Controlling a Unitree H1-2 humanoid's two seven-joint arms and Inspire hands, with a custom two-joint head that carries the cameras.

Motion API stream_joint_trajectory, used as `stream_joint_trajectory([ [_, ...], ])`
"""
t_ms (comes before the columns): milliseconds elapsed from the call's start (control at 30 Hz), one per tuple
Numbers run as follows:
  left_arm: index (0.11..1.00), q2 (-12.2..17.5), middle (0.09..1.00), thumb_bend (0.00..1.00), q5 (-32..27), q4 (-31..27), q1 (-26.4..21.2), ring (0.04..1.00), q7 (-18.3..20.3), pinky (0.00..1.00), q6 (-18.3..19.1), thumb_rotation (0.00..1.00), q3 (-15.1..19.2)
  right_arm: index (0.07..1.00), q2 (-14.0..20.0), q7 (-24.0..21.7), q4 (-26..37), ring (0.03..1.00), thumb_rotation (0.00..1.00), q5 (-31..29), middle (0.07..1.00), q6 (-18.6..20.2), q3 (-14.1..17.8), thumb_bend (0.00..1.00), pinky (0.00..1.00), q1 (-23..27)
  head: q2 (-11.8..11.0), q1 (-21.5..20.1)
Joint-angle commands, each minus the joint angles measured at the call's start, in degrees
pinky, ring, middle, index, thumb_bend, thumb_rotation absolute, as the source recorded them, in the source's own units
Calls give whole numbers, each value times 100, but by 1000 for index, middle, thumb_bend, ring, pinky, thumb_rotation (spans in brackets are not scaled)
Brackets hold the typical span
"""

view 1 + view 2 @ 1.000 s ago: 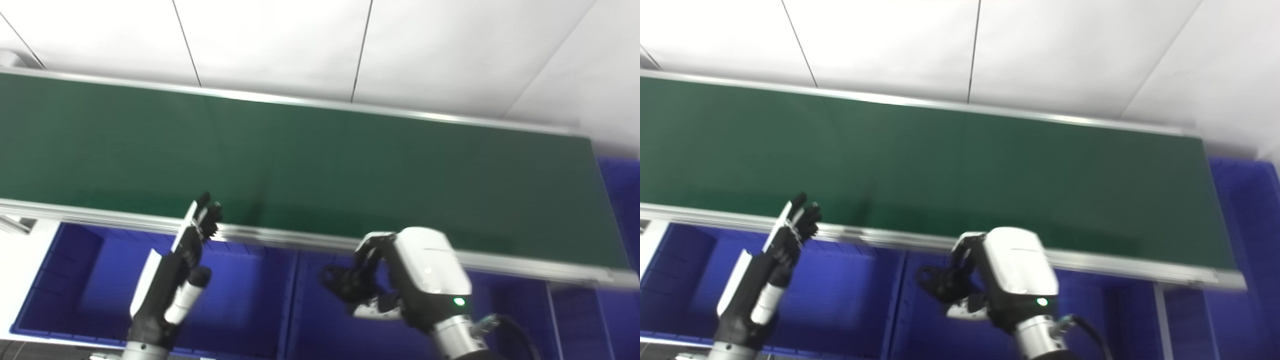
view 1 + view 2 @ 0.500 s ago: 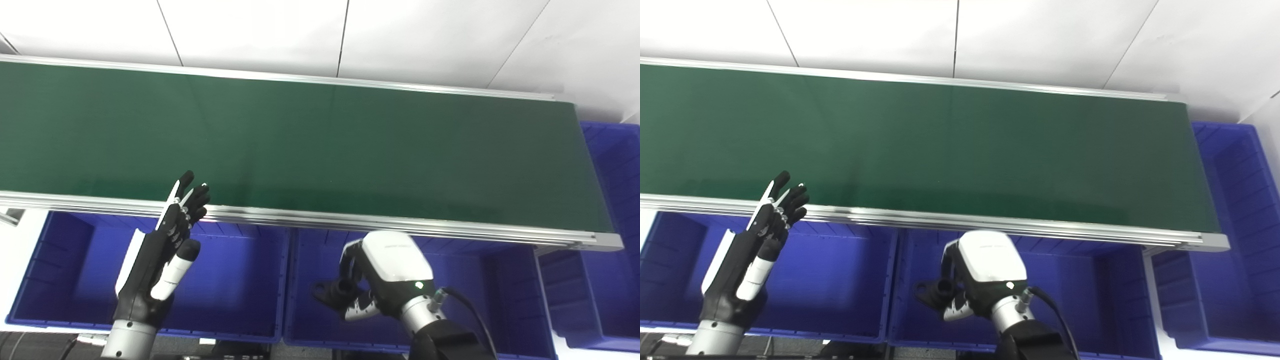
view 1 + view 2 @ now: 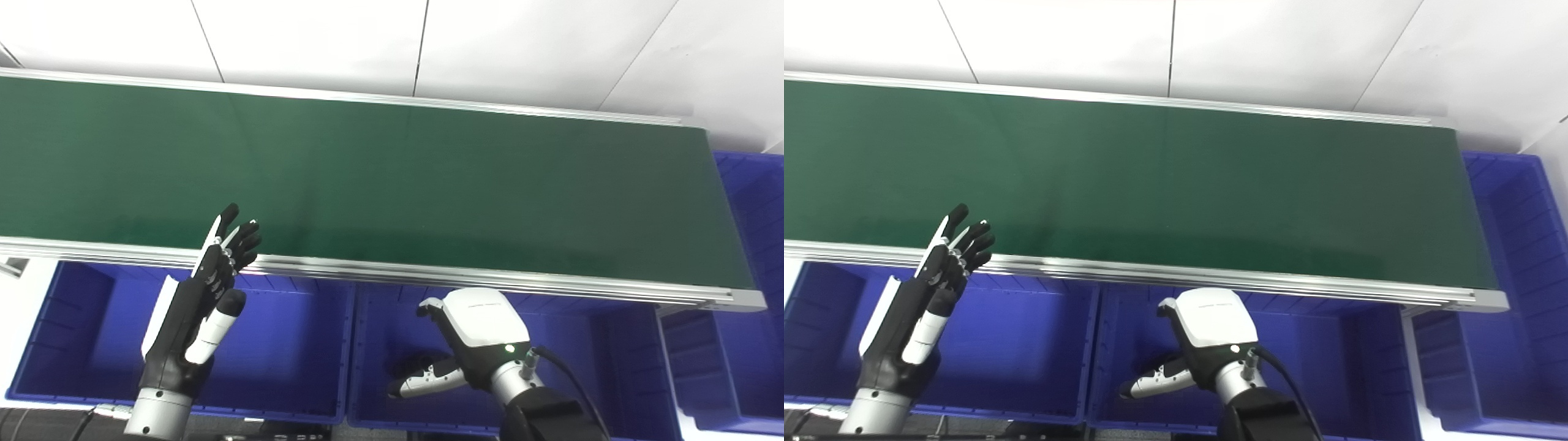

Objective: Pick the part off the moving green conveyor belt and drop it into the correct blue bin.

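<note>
The green conveyor belt [image 3: 429, 184] runs across the view and no part shows on it. My left hand [image 3: 202, 306] is open, fingers straight and pointing up, over the left blue bin [image 3: 288, 367] at the belt's front rail. My right hand [image 3: 471, 343] hangs over the middle blue bin [image 3: 588, 367], palm down, with its white thumb stretched to the left and nothing visibly held. A dark shape sits under its palm; it is a black part.
A third blue bin [image 3: 753, 202] stands at the belt's right end. The aluminium front rail [image 3: 551, 282] separates the belt from the bins. White wall panels lie behind the belt.
The camera has shifted and steadied. My right hand was curled around something dark over the middle bin; now its fingers have spread apart. My left hand has stayed open in place.
</note>
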State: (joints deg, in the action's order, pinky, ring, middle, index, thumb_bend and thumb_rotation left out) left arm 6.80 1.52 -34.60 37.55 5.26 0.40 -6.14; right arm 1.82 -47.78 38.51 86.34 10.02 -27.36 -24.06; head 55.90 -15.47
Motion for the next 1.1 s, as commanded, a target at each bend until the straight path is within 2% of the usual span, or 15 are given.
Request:
stream_joint_trajectory([
  [0,1000,19,934,729,41,-70,64,913,24,909,-187,898,-18,813,-134,-85,380,720,860,-163,785,-179,56,1000,569,-47,-4,7],
  [67,1000,27,933,724,60,-52,85,908,36,908,-239,904,-33,822,-276,-352,1054,737,889,-838,804,149,316,1000,603,-227,-43,34],
  [133,1000,38,932,717,78,-25,106,901,41,907,-298,909,-37,824,-316,-301,1516,739,929,-1701,812,336,589,1000,607,-456,-77,67],
  [200,1000,41,929,711,87,-14,110,896,40,906,-317,913,-37,823,-330,-41,1590,746,968,-2475,817,290,870,990,613,-666,-77,67],
  [233,1000,51,925,705,100,-6,115,892,41,900,-329,917,-31,792,-399,361,1581,712,959,-3551,779,380,1186,922,590,-956,-150,58],
  [267,1000,60,925,704,107,4,118,891,42,899,-342,917,-24,786,-447,658,1568,704,956,-4338,771,444,1409,908,585,-1167,-158,50],
  [300,1000,82,923,702,88,42,116,889,47,897,-379,918,-5,773,-505,1128,1298,689,951,-5109,755,131,1624,881,574,-1389,-230,-36],
  [367,1000,130,925,697,51,118,109,892,61,893,-429,919,35,748,-607,1711,743,658,924,-5816,730,-441,1866,808,556,-1588,-315,-206],
  [500,1000,241,938,735,28,250,90,906,99,897,-509,922,114,751,-824,2216,56,699,915,-6358,758,-842,1996,790,621,-1596,-420,-426],
  [533,1000,276,943,730,-27,309,85,917,115,916,-547,927,146,764,-933,2418,-152,723,930,-6482,774,-1013,1971,811,644,-1573,-588,-692],
  [700,1000,297,950,721,-136,448,92,932,145,950,-638,936,218,810,-1125,3303,-706,791,969,-6859,831,-1725,1799,843,703,-1576,-703,-749],
  [733,1000,286,950,719,-83,475,98,933,135,952,-665,938,214,816,-1150,3465,-776,799,973,-6947,838,-1852,1791,840,709,-1613,-807,-604],
  [800,1000,257,951,726,24,520,106,930,112,941,-711,968,201,881,-1163,3759,-893,847,998,-7090,886,-2095,1771,805,769,-1672,-866,-468],
  [933,1000,206,955,720,248,609,121,923,80,912,-898,975,158,974,-1135,4234,-1044,884,1000,-7231,940,-2462,1707,777,806,-1751,-953,-261],
  [1067,1000,159,958,721,347,682,135,925,56,895,-1033,959,147,999,-1043,4465,-1152,903,990,-7338,983,-2637,1657,750,815,-1746,-984,-179],
])
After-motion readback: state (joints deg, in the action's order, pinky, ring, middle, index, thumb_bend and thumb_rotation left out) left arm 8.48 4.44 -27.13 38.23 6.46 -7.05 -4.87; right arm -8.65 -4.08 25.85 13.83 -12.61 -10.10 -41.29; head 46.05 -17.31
